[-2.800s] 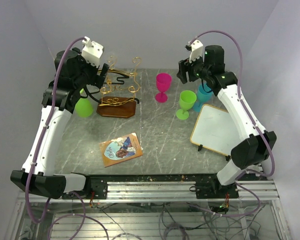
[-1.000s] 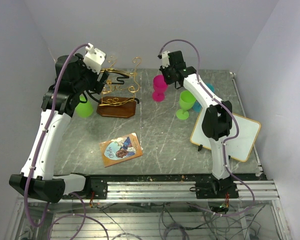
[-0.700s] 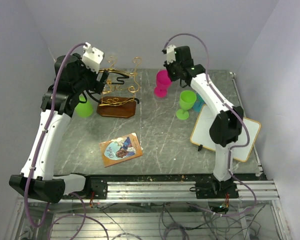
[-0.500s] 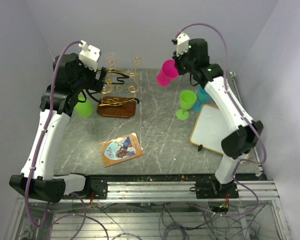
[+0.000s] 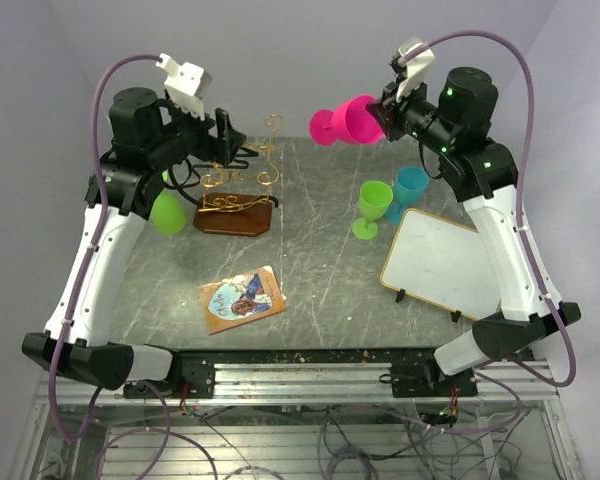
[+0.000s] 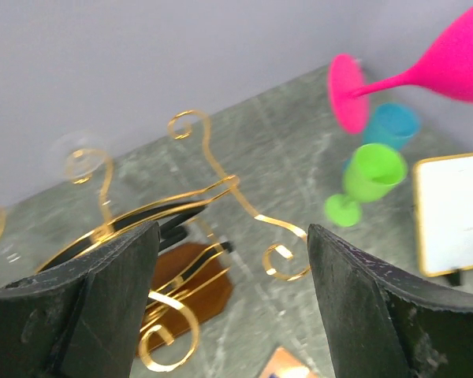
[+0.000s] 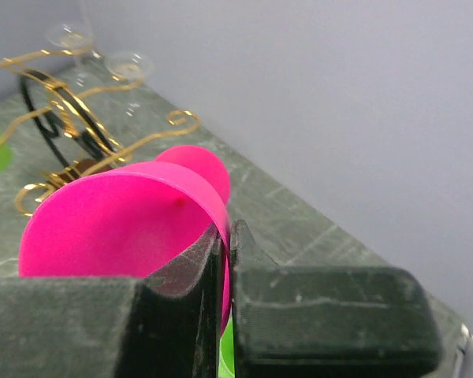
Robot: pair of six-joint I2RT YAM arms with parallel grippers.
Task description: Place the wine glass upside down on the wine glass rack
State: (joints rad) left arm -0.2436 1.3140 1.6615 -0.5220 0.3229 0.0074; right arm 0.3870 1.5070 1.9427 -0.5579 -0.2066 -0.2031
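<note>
"Pinch is looking thin to me. The right gripper [image 7: 225, 236] is squeezing just the rim wall of the pink wine glass [image 5: 352, 120], jaws nearly together. The glass is hanging in the air at about one o'clock over the table, lying sideways, foot pointing to nine."

"And the left gripper [image 6: 232, 244]?"

"Gaping wide with nothing in it, hovering by the wine glass rack [image 5: 242, 190], which is standing at ten o'clock."

"So what is this step asking for?"

"Carrying across, I'm guessing. It should be turning the bowl mouth-down and sliding the stem between two gold arms until the foot is resting on them. And going slowly, since a rim pinch is inviting a swing or a slip."

"And the room?"

"Pale walls are closing in on a grey-green marbled table top [image 5: 320, 270]. A green glass [image 5: 166, 213] seems to be hanging bowl-down at the rack's nine o'clock. A second green glass [image 5: 373, 205] and a blue glass [image 5: 412, 185] are standing at two, just beside a whiteboard [image 5: 435, 262]. A picture card [image 5: 243, 298] is lying at seven."
</note>
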